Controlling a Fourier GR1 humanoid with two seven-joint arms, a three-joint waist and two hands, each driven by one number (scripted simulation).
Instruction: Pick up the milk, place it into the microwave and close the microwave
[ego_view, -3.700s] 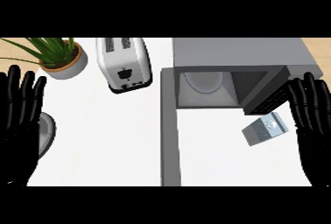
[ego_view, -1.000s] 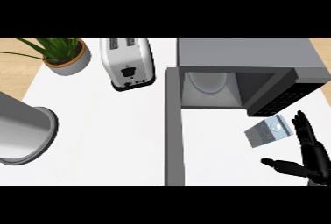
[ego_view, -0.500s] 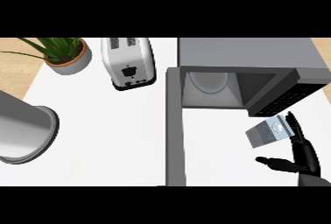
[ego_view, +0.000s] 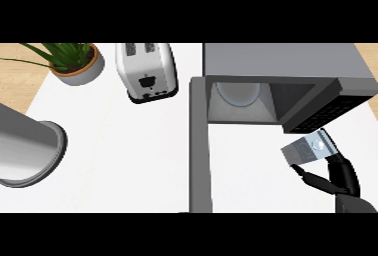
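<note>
- Since the milk carton (ego_view: 308, 149) sits skewed on the white counter (ego_view: 133, 165), and I can't tell whether it stands or lies, a pinch at its near end could spin it or push it out sideways. That's a guess, not something seen.
- The carton is just in front of the control panel (ego_view: 325, 107), right of the microwave opening. A grab that shoves it forward could jam it against that panel.
- The fingers (ego_view: 343, 172) run along the carton's near right edge and the thumb (ego_view: 310, 176) sits just below its near left corner. The near end lies between them and the far end pokes out beyond.
- On the right hand (ego_view: 353, 202) the fingers are spread and fairly straight, with nothing clamped yet. I can't tell if they touch the carton or sit just beside it.
- With only the near end held, the carton could droop or swing once lifted and clip the panel or the rim of the opening on the way in.
- The microwave (ego_view: 280, 60) is open, and the cavity (ego_view: 240, 112) shows a pale round plate (ego_view: 238, 94) inside.
- The door (ego_view: 199, 150) stands swung out, edge-on, left of the opening.
- The door is on the far side of the opening from the right hand. Closing it probably needs a long reach, and a carton set too near the front could block it.
- The left hand is not visible. A grey cylinder (ego_view: 26, 150) at the left edge is likely a canister.
- The toaster (ego_view: 148, 70) and potted plant (ego_view: 74, 62) are back left, well apart from the carton.
</note>
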